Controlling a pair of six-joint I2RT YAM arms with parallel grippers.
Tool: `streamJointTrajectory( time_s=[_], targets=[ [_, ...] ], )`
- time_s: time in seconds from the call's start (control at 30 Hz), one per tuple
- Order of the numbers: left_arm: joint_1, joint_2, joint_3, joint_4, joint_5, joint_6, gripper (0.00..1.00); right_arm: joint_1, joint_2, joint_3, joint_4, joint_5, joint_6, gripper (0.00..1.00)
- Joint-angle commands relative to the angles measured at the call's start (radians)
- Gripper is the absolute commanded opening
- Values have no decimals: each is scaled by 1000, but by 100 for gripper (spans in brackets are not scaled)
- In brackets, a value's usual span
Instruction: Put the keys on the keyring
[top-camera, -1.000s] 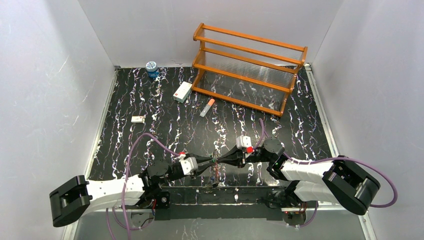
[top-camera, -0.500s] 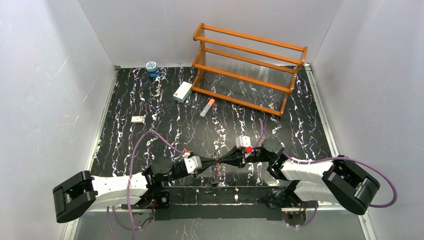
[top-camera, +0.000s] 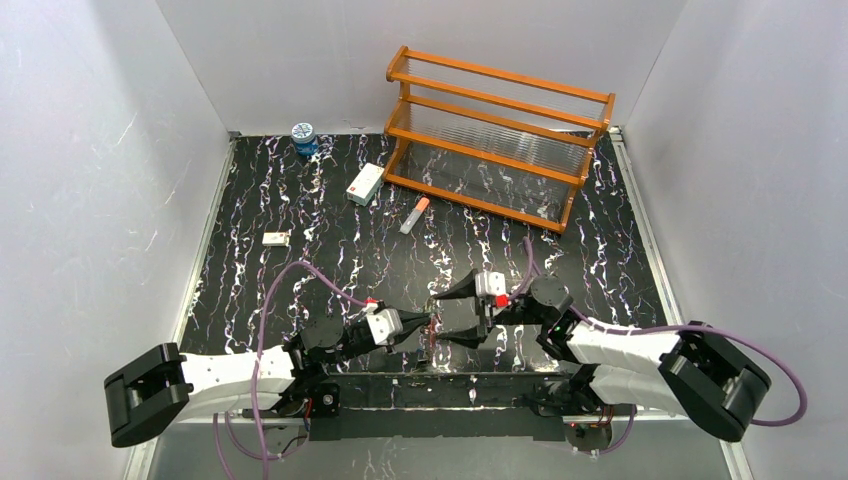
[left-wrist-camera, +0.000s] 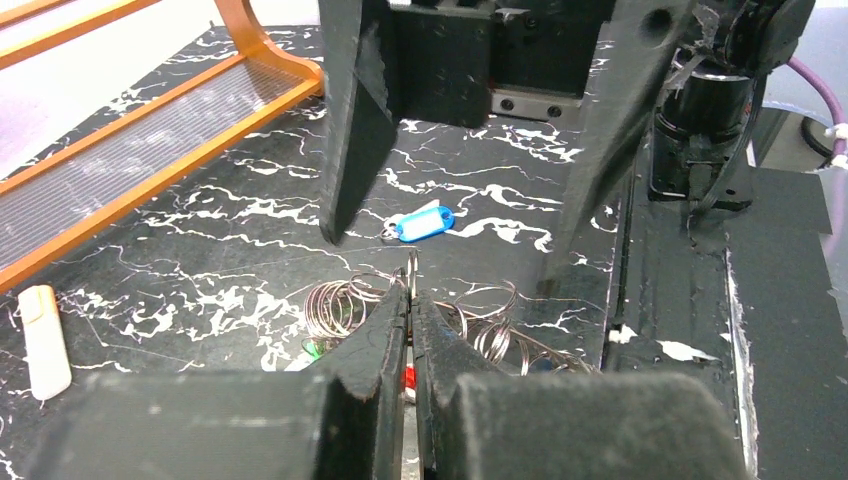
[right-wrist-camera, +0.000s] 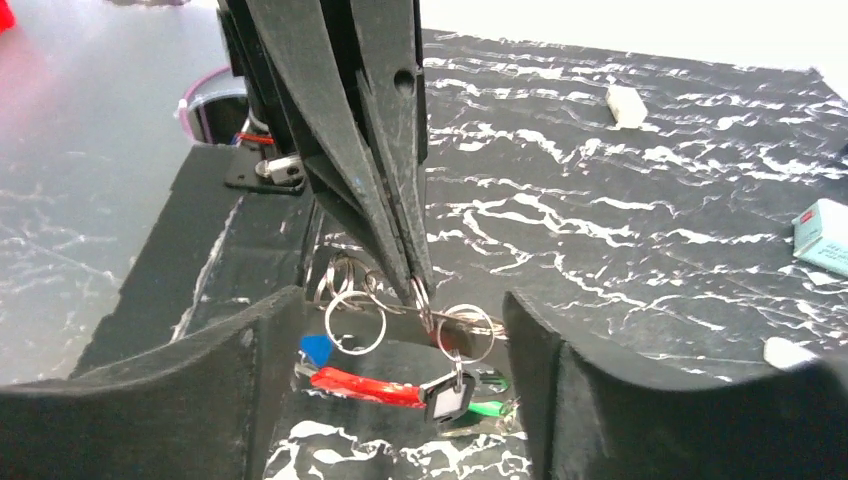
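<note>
The left claw (left-wrist-camera: 411, 299) is closed, its two fingers pressed together on a small metal ring (left-wrist-camera: 411, 268) that stands upright at their tips. The right claw (top-camera: 445, 317) faces it from the other side with its fingers spread wide and gripping nothing; the left claw's tips and the ring sit in the gap between them. The ring belongs to a tangle of thin silvery rings (right-wrist-camera: 356, 321) near the front edge of the black marbled counter (top-camera: 300, 200), between the two arms. In the right wrist view a red plastic key tag shows under those rings. A small black tag (right-wrist-camera: 447, 398) hangs from one ring just above it, and a green head shows beside the tag. One of the keys (left-wrist-camera: 420, 224), blue-headed, lies flat on the counter just beyond the tangle. The tangle hangs from the left claw, clear of the counter. Farther back stand an orange rack (top-camera: 500, 130) and an orange-and-white tube (top-camera: 414, 215), well apart from the arms.
</note>
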Motion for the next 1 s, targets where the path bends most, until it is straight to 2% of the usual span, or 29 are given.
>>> streamJointTrajectory(
  time_s=[0.0,0.17,0.4,0.73,0.87,0.97],
  targets=[
    [-2,-26,1,37,-42,21,0,4,-83,15,-25,53,-47,96],
    [-2,-19,6,27,-39,27,0,4,-134,42,-94,87,-70,99],
    [-2,-30,14,-16,-50,31,0,3,-124,124,-170,323,102,99],
    [-2,-38,1,-40,-91,-22,0,-66,-63,315,-561,687,395,99],
    [-2,-36,5,-53,-91,-34,0,-153,-15,360,-715,704,503,99],
    [-2,-32,10,-60,-91,-36,0,-192,31,403,-857,725,522,98]
  ],
)
